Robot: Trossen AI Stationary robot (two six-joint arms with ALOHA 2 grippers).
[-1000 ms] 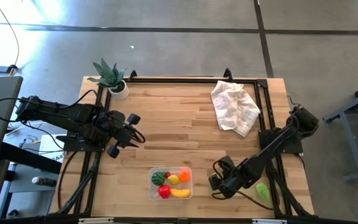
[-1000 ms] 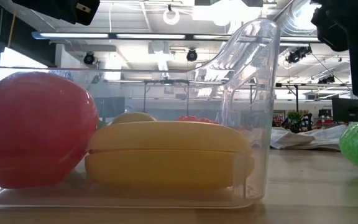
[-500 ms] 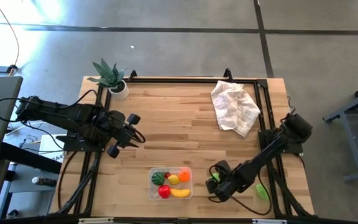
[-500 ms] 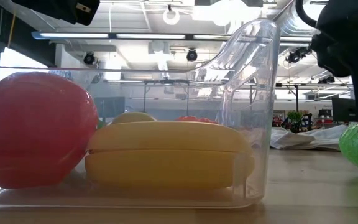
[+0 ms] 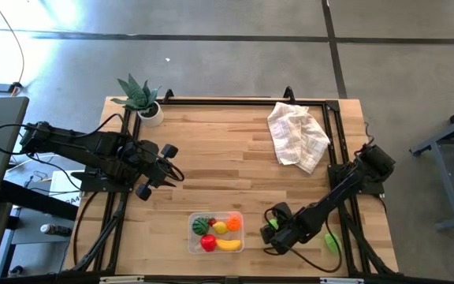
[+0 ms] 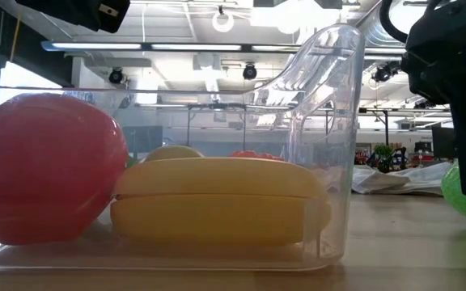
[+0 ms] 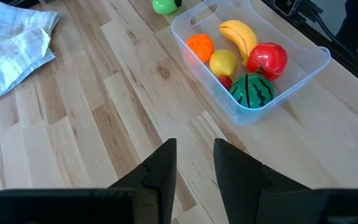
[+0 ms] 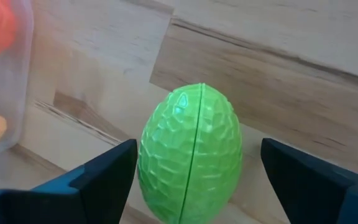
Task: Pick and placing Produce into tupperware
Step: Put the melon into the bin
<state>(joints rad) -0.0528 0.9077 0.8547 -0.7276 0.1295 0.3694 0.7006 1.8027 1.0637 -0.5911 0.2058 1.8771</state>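
Note:
The clear tupperware point(image 5: 191, 237) stands near the table's front edge. In it are a striped watermelon point(image 7: 251, 90), a red apple point(image 7: 268, 59), a banana point(image 7: 241, 36), a lemon point(image 7: 223, 61) and an orange point(image 7: 200, 46). Just to its right, a bumpy green egg-shaped produce piece point(image 8: 190, 152) lies on its side on the wood. My right gripper point(image 5: 271, 230) is open and points down over it, one finger on either side, with a gap showing at each. My left gripper point(image 5: 168, 164) hangs partly open above the table's left middle.
A second green piece point(image 5: 332, 242) lies by the right arm near the front right corner. A white checked cloth point(image 5: 298, 136) is bunched at the far right. A spiky plant in a white pot point(image 5: 142, 99) stands at the far left corner.
My right gripper has come down and gone a little toward the tupperware. It now stands over the green piece, its fingers still apart. The green piece and the filled tupperware have not moved.

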